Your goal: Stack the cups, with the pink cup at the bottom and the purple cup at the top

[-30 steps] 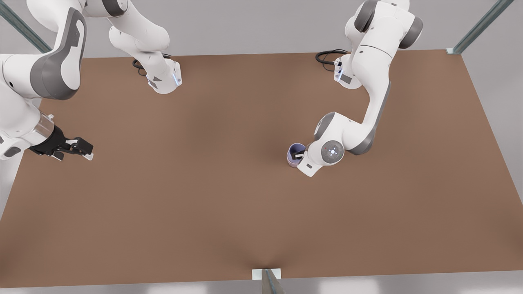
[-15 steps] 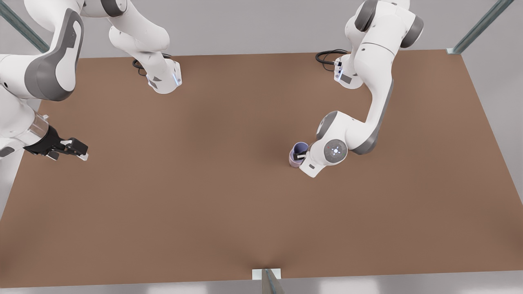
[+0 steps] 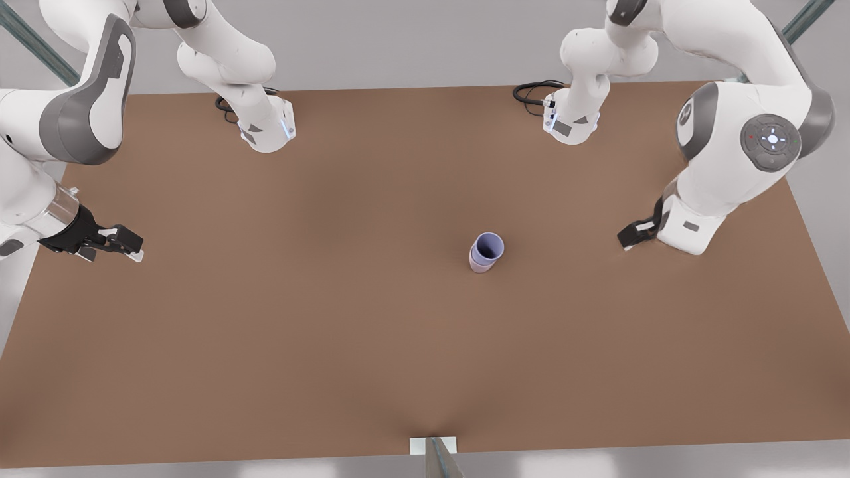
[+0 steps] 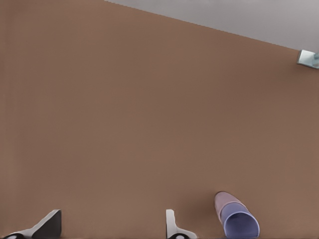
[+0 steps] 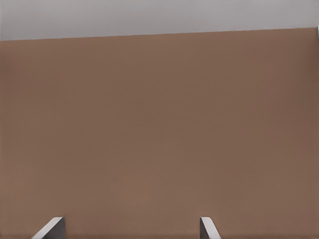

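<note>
Two cups nested near the middle of the table (image 3: 332, 332), and it looks like job done; the purple cup (image 3: 489, 245) sits inside the pink cup (image 3: 479, 264), pink at the bottom, purple mouth open on top, the stack upright and free of both arms. From the left wrist view the pair leans off beside the fingertips, purple rim (image 4: 240, 224) toward the camera and pink wall (image 4: 223, 200) behind it.

My read is that the only step left is clearing out, and doing it well means keeping every move directed away from the stack; no sweep low across the centre, no brush against that purple rim, since a light tumbler would tip easily.

Left gripper (image 3: 627, 238) hangs low over the table at the front view's right, well apart from the cups; its fingers (image 4: 172, 225) are spread wide, holding nothing, touching nothing. Right gripper (image 3: 129, 247) waits at the front view's left edge; its fingers (image 5: 207, 226) are also wide apart over bare table, empty.
</note>
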Controlling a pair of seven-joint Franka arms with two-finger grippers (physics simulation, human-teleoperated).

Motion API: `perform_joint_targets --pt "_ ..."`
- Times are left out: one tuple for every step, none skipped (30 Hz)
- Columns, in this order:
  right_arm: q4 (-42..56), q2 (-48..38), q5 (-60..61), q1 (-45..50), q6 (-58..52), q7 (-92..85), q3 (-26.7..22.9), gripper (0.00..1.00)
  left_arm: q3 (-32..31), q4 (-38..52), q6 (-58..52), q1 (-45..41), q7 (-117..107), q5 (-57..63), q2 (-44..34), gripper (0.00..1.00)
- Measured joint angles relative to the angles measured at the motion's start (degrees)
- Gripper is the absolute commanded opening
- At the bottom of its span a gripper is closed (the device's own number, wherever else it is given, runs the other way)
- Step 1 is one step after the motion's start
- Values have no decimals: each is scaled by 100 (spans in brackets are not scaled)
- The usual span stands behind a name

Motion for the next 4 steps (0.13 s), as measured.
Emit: perform_joint_targets --pt "0 0 0 -1 1 -1 0 100 -281 -187 5 239 130 122 -226 100" --pt "0 0 -1 -3 1 -1 0 100 -426 -392 40 370 253 170 -440 100" --pt "0 0 -3 -5 1 -2 0 100 -500 -516 71 430 370 207 -559 100" --pt "0 0 -6 -6 1 -3 0 100 -538 -606 97 452 480 235 -622 100"
